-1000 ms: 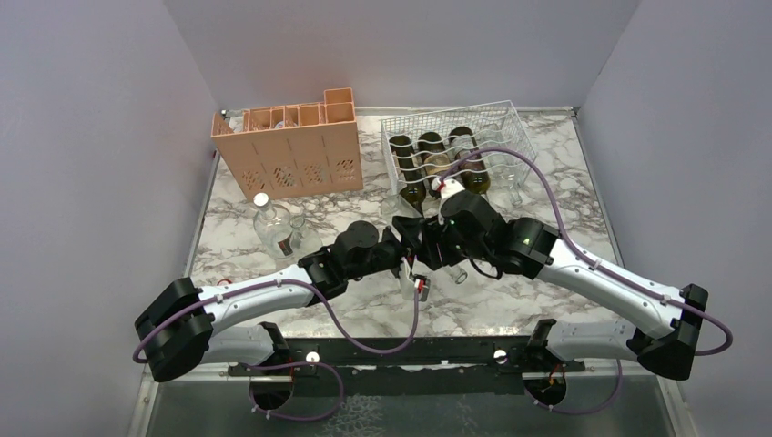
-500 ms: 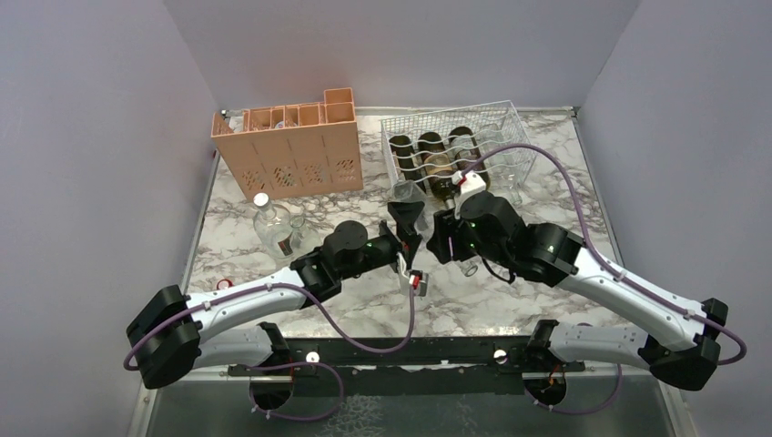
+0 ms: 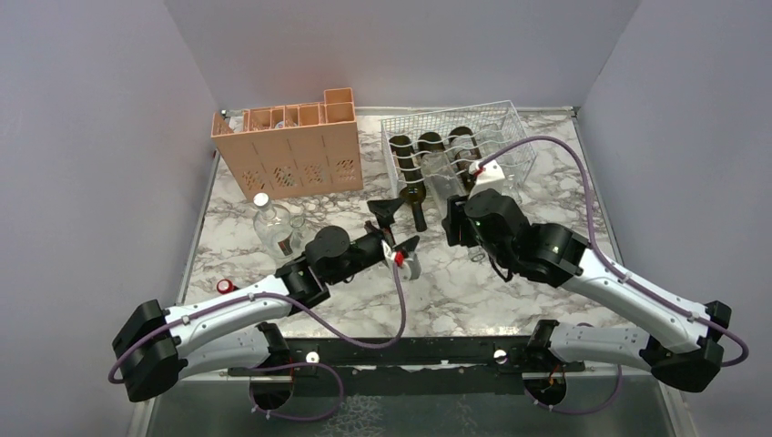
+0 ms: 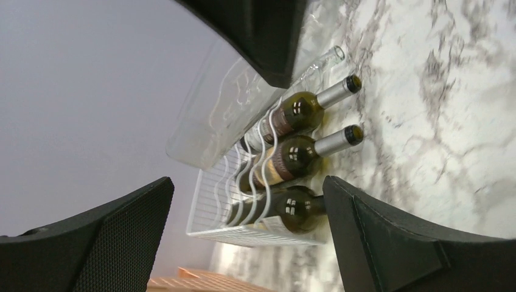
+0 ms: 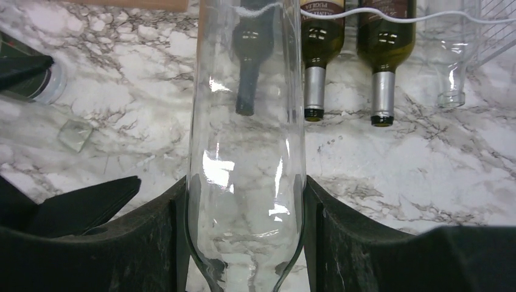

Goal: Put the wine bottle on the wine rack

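Veined marble table [image 3: 473,305] | right gripper [image 5: 243,207] grips smooth clear-glass wine bottle [image 5: 246,121] | left gripper [image 3: 395,228] jaws wide

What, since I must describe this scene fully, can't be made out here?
Right wrist: the clear bottle, between the fingers, runs past the top and bottom edges; both ends unseen.
Right wrist: the dark bottles' labels are cut off by the top edge.
Left wrist: the rack's far end is hidden behind the clear bottle.

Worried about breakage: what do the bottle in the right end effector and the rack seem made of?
Bottle: clear, glossy, probably glass; the tabletop shows through it, with sharp highlights.
Rack: thin white wire, likely coated metal; open grid, wavy bars.
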### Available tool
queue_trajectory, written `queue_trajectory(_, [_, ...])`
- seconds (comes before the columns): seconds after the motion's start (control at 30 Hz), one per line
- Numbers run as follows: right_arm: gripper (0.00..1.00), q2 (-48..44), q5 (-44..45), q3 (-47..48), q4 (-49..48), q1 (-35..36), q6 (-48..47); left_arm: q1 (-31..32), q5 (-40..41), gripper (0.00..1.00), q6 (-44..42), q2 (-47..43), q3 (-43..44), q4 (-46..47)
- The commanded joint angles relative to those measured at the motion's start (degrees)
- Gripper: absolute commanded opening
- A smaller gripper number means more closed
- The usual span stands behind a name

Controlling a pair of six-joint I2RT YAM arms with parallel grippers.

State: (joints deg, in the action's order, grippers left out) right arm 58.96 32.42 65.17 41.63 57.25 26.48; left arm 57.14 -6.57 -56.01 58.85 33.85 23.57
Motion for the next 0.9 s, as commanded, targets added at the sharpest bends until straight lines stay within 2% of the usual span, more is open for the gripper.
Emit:
queue_trajectory(0.0, [0.01,3.33,5.79,4.1,-8.29,-0.52,-3.44,0.16,18.85,0.99,30.26,-1.81,4.02,4.02])
queue_trajectory(0.07, [0.01,5.17,5.47,5.23,-10.64,-1.3,-5.28,0.12,30.66,0.99,42.5,-1.76,8.77,-0.11])
queue_trajectory(0.17, [0.01,7.98,3.96,6.88,-13.89,-3.59,-7.32,-0.14,34.18,0.99,48.91,-2.29,15.68,-10.87])
queue_trajectory(0.33, [0.01,12.43,-2.33,8.85,-19.35,-8.99,-9.52,-0.22,34.31,0.99,49.88,-3.34,22.71,-20.38])
queue_trajectory(0.87, [0.01,34.79,-19.3,18.43,-31.19,-20.59,-8.54,-0.28,34.42,0.99,48.9,-8.89,26.03,-25.54])
